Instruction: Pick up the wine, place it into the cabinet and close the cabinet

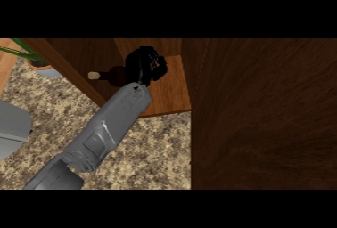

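Head view, looking steeply down: only one of my arms shows, coming up from the lower left w/ its black hand [147,65] reached into the cabinet [168,95]. Can't say for sure which arm it is; from where it enters I'd guess left, but that's a guess. My other hand isn't in view at all.

Wine bottle [109,76] lies on its side on the cabinet's wooden shelf, pale cap end pointing left toward the cabinet's left wall, dark body running right under my hand. My fingers are curled over the bottle's body, so I read it as held, though the hand hides most of the contact and I can't see the thumb side.

Big dark wood panel filling the right side looks like the open cabinet door [263,116]. Granite counter [151,151] below, potted plant [39,62] at upper left, grey object [13,129] at the left edge, can't tell what it is.

Step in hand, as I judge it: the placing. Bottle's inside the cabinet and appears to rest on the shelf, not released yet. Next calls for uncurling the fingers w/o rolling the bottle, since it's on its side and could roll toward the shelf's front edge. Then draw the arm back clear of the opening and swing the door shut. Door can't close while my forearm crosses the shelf edge.
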### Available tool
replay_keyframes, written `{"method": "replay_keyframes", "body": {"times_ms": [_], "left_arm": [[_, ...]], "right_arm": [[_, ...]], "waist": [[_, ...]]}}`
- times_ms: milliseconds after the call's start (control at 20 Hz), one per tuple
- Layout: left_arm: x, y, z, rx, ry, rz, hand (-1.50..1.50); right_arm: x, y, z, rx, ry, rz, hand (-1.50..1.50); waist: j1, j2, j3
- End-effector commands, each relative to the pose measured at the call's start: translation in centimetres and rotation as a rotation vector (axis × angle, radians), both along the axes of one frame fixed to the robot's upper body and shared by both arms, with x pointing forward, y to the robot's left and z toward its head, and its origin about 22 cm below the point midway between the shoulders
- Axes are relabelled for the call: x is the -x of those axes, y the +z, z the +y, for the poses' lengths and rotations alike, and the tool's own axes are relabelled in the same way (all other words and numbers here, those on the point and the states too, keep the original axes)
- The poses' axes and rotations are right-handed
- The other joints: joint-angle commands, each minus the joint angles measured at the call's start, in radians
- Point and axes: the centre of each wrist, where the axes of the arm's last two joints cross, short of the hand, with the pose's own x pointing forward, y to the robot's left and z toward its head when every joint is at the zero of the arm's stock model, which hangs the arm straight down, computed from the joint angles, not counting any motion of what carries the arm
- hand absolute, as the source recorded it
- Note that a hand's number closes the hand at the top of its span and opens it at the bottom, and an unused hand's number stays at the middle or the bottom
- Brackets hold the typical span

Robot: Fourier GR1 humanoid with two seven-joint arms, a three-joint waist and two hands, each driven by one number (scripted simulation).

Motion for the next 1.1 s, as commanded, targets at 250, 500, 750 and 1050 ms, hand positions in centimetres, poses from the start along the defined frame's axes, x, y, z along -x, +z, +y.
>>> {"method": "replay_keyframes", "body": {"times_ms": [250, 500, 750, 1050], "left_arm": [[0.9, -2.6, 1.2, -0.070, 0.064, 0.117, -1.50], [0.6, -2.2, 1.2, -0.072, 0.052, 0.121, -1.50], [1.1, -2.3, 0.4, 0.053, 0.034, 0.054, -1.50], [1.1, -1.4, 0.0, 0.168, -0.061, -0.006, -1.50]], "right_arm": [[0.7, 1.4, -0.2, -0.032, 0.034, -0.013, -1.50], [0.4, 1.1, -0.4, -0.035, 0.029, -0.021, -1.50], [1.5, 1.8, -0.1, -0.045, 0.026, -0.009, -1.50], [0.9, 0.5, 0.2, -0.057, 0.008, 0.025, -1.50]], "waist": [[-0.004, 0.013, -0.005], [0.009, 0.017, -0.006], [0.019, 0.007, -0.008], [0.054, -0.002, -0.007]]}}
